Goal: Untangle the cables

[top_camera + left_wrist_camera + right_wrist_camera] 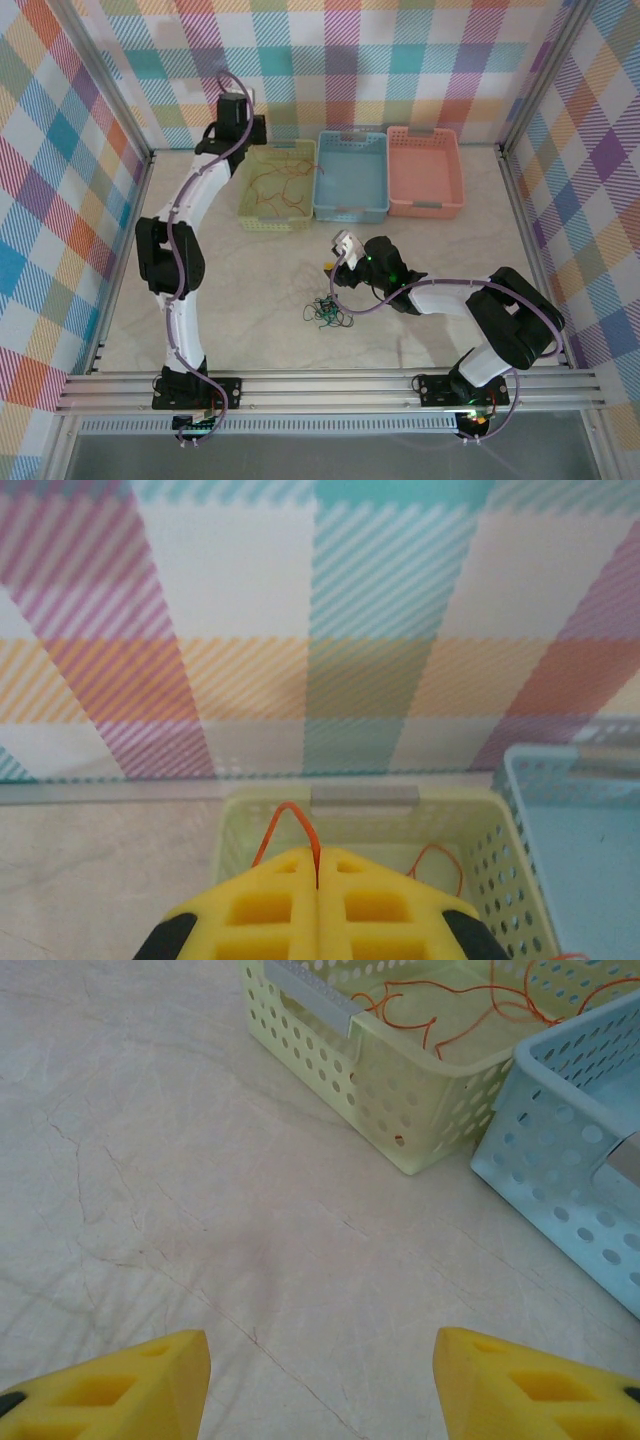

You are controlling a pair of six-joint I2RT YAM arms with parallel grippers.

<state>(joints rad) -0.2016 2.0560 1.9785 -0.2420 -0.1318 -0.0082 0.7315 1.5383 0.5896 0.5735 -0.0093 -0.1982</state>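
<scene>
Marbled table (150, 1160) lies ahead of the open, empty right gripper (320, 1338). Plaid wall (320, 630) faces the left gripper (318, 858), clamped on a half-hidden red-orange cable (290, 808).

Your top view looks down over the whole worktop (260, 290). Your left wrist view faces the checked wall (320, 630), close above the yellow basket (232, 845); your right, low, shares that basket.

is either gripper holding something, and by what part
Left gripper pinches a thin red-orange wire where its arching loop comes down; right gripper is open, holding nothing.
</scene>
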